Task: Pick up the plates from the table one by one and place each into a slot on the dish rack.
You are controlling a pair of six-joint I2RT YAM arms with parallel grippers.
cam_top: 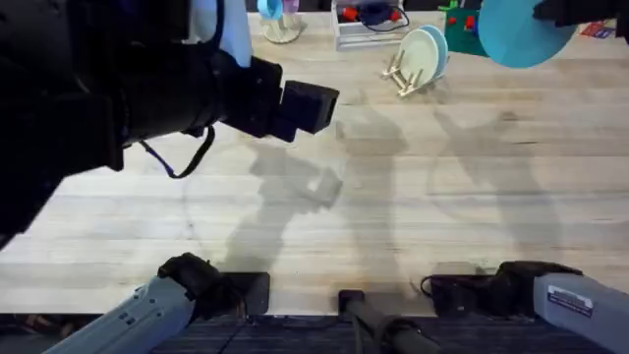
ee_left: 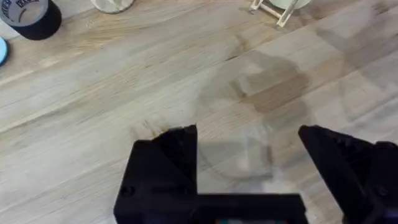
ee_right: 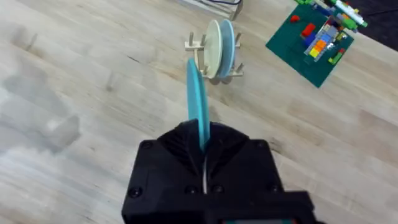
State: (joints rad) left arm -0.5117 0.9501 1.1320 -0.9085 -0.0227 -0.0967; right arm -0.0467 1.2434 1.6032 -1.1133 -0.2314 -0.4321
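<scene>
- The right gripper (ee_right: 202, 146) pinches a teal plate (ee_right: 198, 102) by its rim, held on edge and clear of the table (ee_right: 93, 93).
- The rack (ee_right: 214, 59) lies ahead of the plate, near but apart, with a cream plate (ee_right: 212, 46) and a light-blue one behind it already standing in slots.
- The held plate's edge points toward the rack, so the right arm looks set to carry it forward to a free slot.
- The left gripper (ee_left: 249, 149) hangs spread and empty over bare table, farther from the rack.
</scene>
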